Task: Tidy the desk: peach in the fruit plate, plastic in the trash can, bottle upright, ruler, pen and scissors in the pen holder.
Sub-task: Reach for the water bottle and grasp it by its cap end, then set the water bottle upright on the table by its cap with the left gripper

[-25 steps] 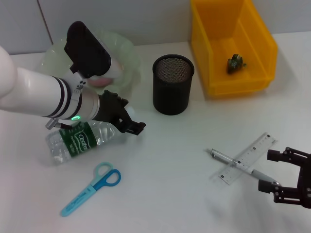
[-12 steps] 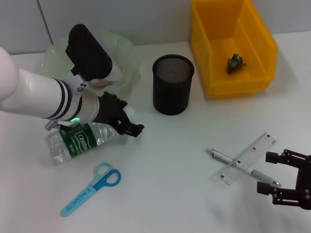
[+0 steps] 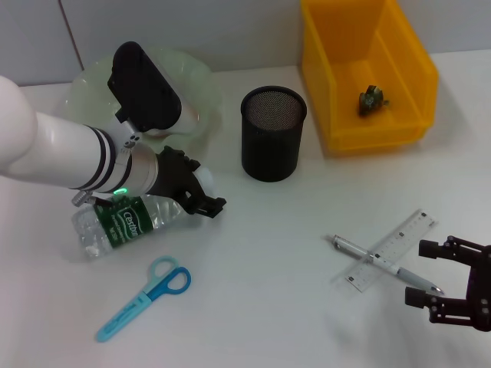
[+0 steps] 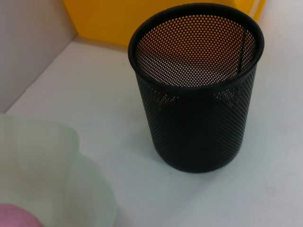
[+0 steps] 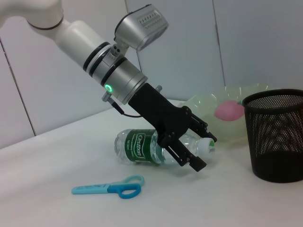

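— Since the bottle (image 3: 126, 218) lies on its side at the near left, cap toward the pen holder (image 3: 273, 132), which step are you on?

— Righting it, I judge. My left gripper (image 3: 199, 195) is at the cap end, fingers spread to either side of the neck, not clamped on it. The peach (image 5: 228, 110) sits in the fruit plate (image 3: 196, 73) just beyond, and a crumpled scrap (image 3: 373, 99) lies in the yellow trash can (image 3: 418, 73) at the far right.

— What does the next move call for?

— Closing on the neck, then swinging the base down onto the table (image 3: 268, 261).

— Is there room?

— The plate's rim is close behind my wrist. The scissors (image 3: 143, 297) lie nearer the front edge, apart from the bottle. Open table runs right toward the holder, so I'd stand it there.

— And your other arm?

— My right gripper (image 3: 436, 282) hovers spread at the near right, just beside the pen (image 3: 383, 264) crossing the ruler (image 3: 390, 249).
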`<state>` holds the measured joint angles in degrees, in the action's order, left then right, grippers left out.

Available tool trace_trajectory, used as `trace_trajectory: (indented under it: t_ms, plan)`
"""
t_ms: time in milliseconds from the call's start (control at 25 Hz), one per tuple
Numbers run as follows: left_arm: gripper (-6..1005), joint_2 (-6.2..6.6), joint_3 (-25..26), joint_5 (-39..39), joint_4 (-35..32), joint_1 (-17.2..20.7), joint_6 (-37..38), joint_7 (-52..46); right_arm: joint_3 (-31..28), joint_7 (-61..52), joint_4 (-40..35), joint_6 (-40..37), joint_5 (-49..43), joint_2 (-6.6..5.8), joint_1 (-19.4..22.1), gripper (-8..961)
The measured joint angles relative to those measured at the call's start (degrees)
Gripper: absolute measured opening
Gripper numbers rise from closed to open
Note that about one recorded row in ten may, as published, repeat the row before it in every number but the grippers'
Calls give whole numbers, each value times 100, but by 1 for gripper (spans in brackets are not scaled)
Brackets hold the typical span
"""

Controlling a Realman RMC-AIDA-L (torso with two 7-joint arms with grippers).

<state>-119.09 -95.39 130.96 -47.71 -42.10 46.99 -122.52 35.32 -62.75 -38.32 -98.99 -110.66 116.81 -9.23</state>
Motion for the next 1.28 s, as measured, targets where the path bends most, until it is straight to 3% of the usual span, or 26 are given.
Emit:
trace_trajectory:
  t_ms: [360,800,1280]
  plan:
    - [737,0,-84,5,41,-24,-58,44,-16,-13,0,-9,0,0,-1,848]
    - [486,1,-158,82,6,-53,-26,185,-17,-143,-4,-60,0,-2,-33,849]
    - [459,0,-155,44,-356,83,261,187,-17,-159,-1,-68,1,-2,-62,849]
